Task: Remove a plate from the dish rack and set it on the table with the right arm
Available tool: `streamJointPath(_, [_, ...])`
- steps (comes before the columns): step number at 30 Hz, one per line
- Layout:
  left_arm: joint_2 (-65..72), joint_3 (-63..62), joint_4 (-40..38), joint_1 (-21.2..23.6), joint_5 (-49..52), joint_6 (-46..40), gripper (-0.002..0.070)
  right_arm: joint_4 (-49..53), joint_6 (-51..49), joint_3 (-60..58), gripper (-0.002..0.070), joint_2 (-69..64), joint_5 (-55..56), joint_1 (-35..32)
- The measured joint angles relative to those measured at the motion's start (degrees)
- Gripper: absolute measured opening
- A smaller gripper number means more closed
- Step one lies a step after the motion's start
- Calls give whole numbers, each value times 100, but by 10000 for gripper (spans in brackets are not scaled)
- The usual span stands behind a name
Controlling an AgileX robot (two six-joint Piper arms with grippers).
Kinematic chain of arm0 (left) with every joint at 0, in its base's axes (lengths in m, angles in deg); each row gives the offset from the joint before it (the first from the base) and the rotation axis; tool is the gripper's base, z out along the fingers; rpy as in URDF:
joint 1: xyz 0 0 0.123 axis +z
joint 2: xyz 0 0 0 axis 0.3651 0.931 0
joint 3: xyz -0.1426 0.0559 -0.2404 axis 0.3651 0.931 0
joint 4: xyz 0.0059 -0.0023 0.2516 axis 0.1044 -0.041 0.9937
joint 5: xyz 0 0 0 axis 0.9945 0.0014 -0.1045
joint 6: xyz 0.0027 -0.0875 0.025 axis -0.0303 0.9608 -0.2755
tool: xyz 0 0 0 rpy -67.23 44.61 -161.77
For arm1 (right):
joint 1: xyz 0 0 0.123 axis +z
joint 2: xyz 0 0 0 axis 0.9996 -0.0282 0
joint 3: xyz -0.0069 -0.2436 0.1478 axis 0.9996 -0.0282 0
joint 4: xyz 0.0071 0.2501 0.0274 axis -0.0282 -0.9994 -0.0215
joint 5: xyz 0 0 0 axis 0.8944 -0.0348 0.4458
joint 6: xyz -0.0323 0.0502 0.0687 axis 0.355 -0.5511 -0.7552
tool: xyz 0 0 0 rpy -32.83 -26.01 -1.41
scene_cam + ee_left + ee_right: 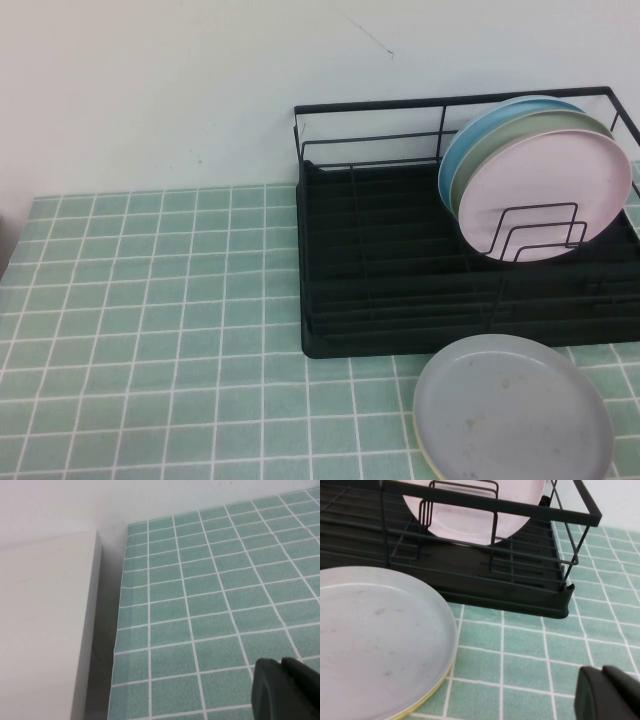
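Observation:
The pale pink plate (560,185) stands upright at the front of a stack in the right end of the black wire dish rack (400,270), behind low wire dividers. It also shows in the right wrist view (470,510), inside the rack (520,595). My right gripper (601,672) is shut and empty, low over the mint-green tiled table (150,300) in front of the rack's right corner. My left gripper (281,664) is shut and empty over the table's left part. Neither gripper shows in the high view.
A pale green plate (500,140) and a blue plate (470,135) stand behind the pink one. A grey plate (512,410) lies flat in front of the rack, a yellow rim (435,690) under it. A white block (45,630) borders the table's left edge.

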Motion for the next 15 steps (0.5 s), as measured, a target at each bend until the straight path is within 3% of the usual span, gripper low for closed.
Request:
streamJointPath(4, [0,0,0,0,0,0,-3,-221,0,0,-1,0,17,0])
streamJointPath(15, [0,0,0,0,0,0,-3,-3266,0,-40,-1,0,1459,0])
